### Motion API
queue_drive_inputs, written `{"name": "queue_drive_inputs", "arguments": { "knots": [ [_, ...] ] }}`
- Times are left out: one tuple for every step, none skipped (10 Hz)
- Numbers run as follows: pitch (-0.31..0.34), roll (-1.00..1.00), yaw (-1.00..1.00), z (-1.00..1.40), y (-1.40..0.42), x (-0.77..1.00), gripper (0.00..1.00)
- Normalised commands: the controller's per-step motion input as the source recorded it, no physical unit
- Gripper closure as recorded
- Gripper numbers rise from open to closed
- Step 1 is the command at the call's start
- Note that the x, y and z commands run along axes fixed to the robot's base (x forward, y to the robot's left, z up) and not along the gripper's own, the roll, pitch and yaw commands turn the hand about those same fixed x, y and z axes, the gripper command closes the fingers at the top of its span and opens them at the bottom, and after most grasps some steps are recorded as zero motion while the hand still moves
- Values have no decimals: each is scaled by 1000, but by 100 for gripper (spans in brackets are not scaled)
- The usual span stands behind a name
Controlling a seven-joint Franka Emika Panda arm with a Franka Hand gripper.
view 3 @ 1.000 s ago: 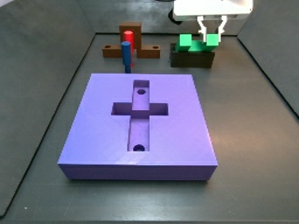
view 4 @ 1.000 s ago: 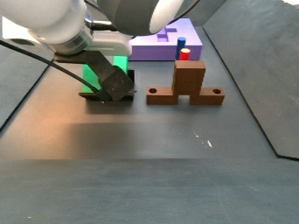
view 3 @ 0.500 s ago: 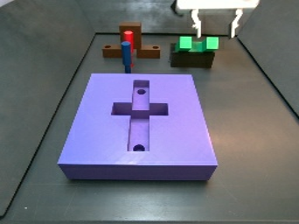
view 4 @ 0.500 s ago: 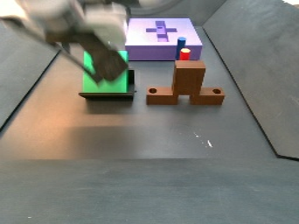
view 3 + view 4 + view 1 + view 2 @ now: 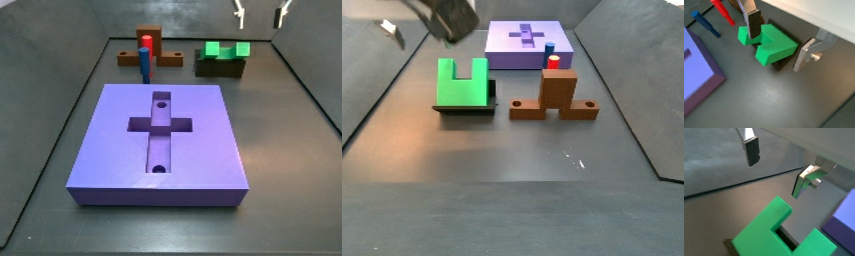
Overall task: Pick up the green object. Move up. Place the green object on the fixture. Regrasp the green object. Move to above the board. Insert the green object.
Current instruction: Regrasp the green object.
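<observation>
The green object [image 5: 225,50] stands upright on the dark fixture [image 5: 221,69] at the back right of the floor, its two prongs pointing up. It also shows in a side view [image 5: 462,82] on the fixture [image 5: 465,109], and in both wrist views [image 5: 767,42] [image 5: 784,235]. My gripper [image 5: 262,13] is open and empty, raised well above the green object, at the top edge of both side views [image 5: 420,22]. In both wrist views its fingers [image 5: 753,22] [image 5: 751,150] hang apart over the piece without touching it. The purple board [image 5: 120,150] lies in the middle.
An orange-brown stand [image 5: 150,45] stands left of the fixture, with a red peg [image 5: 146,40] and a blue cylinder [image 5: 143,62] near it. It also shows in a side view [image 5: 556,95]. Dark walls slope up round the floor.
My gripper has opened, let go of the green object and risen up and a little to the side. The green object stays on the fixture.
</observation>
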Motion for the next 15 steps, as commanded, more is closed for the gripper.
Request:
{"name": "queue_drive_inputs", "arguments": {
  "knots": [
    [0, 1000, 380, 174, 0, 300, 0],
    [0, 1000, 377, 140, 0, 314, 0],
    [0, 1000, 357, 74, 0, 294, 0],
    [0, 1000, 343, 46, 0, 260, 0],
    [0, 1000, 340, 43, 0, 243, 0],
    [3, 1000, 340, 43, 0, 234, 0],
    [6, 1000, 337, 43, 0, 229, 0],
    [26, 1000, 334, 40, 0, 214, 0],
    [29, 1000, 334, 37, 0, 206, 0],
    [34, 1000, 334, 37, 0, 194, 0],
    [43, 1000, 331, 37, 0, 189, 0],
    [51, 1000, 331, 34, 0, 183, 0],
    [57, 1000, 329, 34, 0, 177, 0],
    [60, 1000, 326, 37, 0, 163, 0],
    [57, 1000, 311, 40, 0, 120, 0]
  ]
}}
